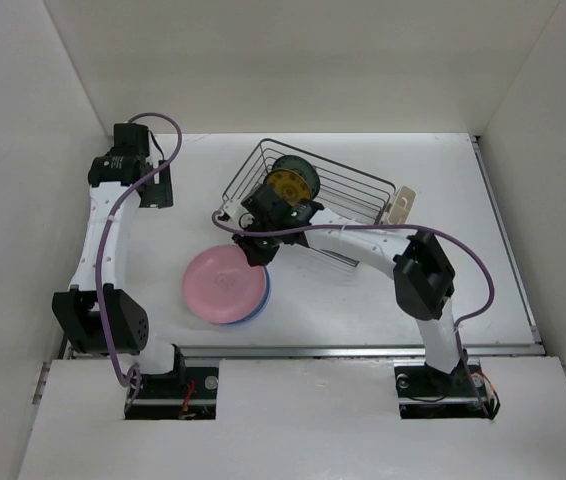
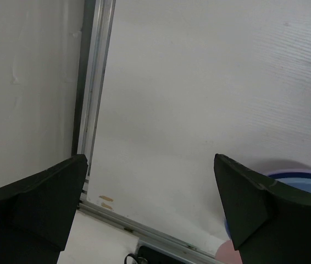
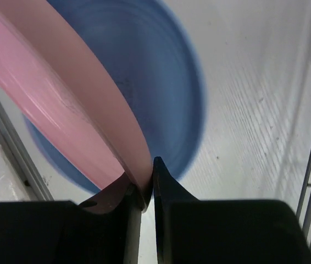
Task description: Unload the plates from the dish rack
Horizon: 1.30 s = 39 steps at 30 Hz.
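Dish rack (image 1: pixel 363 190) sits toward the far edge of the table (image 1: pixel 483 290), a little right of centre, with a cream utensil cup (image 1: pixel 400 205) at its right end. One teal-green plate (image 1: pixel 291 183) and one yellow-brown plate stand upright between the wires at the rack's left end. The other plates are out on the table, left of centre and nearer the near edge. Pink plate (image 1: pixel 221 285) is on top, over the blue plate (image 1: pixel 264 296), whose edge shows on the right side. Right arm reaches across from its base at the near edge. Right gripper (image 1: pixel 253 250) is at the far rim of the pink plate, just beside the near-left corner of the rack. Right wrist view: fingers pressed onto the rim of the pink plate (image 3: pixel 62 93), one on each face, pinching it. The plate runs at an angle to the blue plate (image 3: pixel 161 82) lying flat under it. Left gripper (image 1: pixel 158 188) is near the far-left corner of the table, well apart from rack and plates. Left wrist view: its fingers (image 2: pixel 45 198) are spread wide over bare table with nothing between them. The blue plate's rim and a thin lavender plate (image 2: pixel 309 170) edge show at the lower right.
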Motion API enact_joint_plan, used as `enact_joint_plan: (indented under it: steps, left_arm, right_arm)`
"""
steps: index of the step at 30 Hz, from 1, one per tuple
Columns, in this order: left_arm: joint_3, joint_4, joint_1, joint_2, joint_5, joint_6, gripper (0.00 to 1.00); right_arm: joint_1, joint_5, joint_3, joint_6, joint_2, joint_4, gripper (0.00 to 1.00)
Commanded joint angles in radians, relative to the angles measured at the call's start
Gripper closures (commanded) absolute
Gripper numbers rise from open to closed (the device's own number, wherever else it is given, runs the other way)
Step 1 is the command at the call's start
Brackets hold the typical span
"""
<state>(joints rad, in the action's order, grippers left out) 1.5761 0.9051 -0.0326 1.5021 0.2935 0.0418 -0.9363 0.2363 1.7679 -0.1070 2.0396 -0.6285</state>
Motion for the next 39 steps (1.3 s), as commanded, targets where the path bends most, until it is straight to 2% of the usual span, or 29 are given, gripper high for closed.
enact_joint_plan:
  steps: [1, 3, 4, 5, 7, 11, 15, 18, 21, 24, 27, 34, 38, 39]
  left_arm:
    - [-0.028, -0.005, -0.003, -0.055, 0.018, -0.014, 0.0]
    - [-0.053, -0.005, -0.003, -0.056, 0.018, -0.014, 0.0]
    - [-0.053, -0.005, -0.003, -0.066, 0.018, -0.014, 0.0]
    - [-0.053, -0.005, -0.003, -0.075, 0.018, -0.014, 0.0]
    - [-0.074, -0.014, -0.003, -0.085, 0.027, -0.014, 0.0]
    - [-0.074, -0.023, -0.003, -0.094, 0.027, -0.014, 0.0]
    - [-0.074, -0.023, -0.003, -0.112, 0.027, -0.005, 0.0]
    - [-0.084, -0.023, -0.003, -0.112, 0.018, 0.004, 0.0]
    - [-0.084, -0.023, -0.003, -0.121, 0.018, 0.004, 0.0]
    - [-0.093, -0.023, -0.003, -0.121, 0.018, 0.004, 0.0]
    - [-0.102, -0.023, -0.003, -0.121, 0.009, 0.004, 0.0]
    - [-0.102, -0.014, -0.003, -0.112, -0.002, 0.004, 0.0]
    - [-0.102, -0.014, -0.003, -0.112, -0.011, 0.004, 0.0]
    - [-0.102, -0.014, -0.003, -0.103, -0.011, 0.004, 0.0]
  right_arm:
    - [0.014, 0.017, -0.002, 0.033, -0.019, 0.003, 0.85]
    - [0.005, -0.035, -0.002, 0.033, -0.006, -0.008, 0.64]
    - [0.005, -0.057, 0.007, 0.033, 0.005, -0.008, 0.43]
    - [-0.005, -0.08, 0.007, 0.033, 0.005, -0.019, 0.37]
    - [-0.006, -0.136, 0.007, 0.033, -0.013, -0.019, 0.28]
    - [-0.006, -0.195, 0.027, 0.053, -0.097, 0.003, 0.26]
    - [0.008, -0.281, 0.027, 0.102, -0.194, 0.084, 0.19]
    - [0.072, -0.327, 0.036, 0.177, -0.229, 0.145, 0.19]
    - [0.161, -0.44, 0.112, 0.265, -0.2, 0.132, 0.3]
    - [0.218, -0.494, 0.195, 0.279, -0.109, 0.06, 0.34]
    - [0.266, -0.494, 0.29, 0.279, -0.01, 0.032, 0.35]
    - [0.341, -0.445, 0.321, 0.279, 0.126, 0.053, 0.37]
    - [0.341, -0.382, 0.332, 0.279, 0.159, 0.075, 0.45]
    - [0.341, -0.37, 0.306, 0.279, 0.159, 0.075, 0.5]
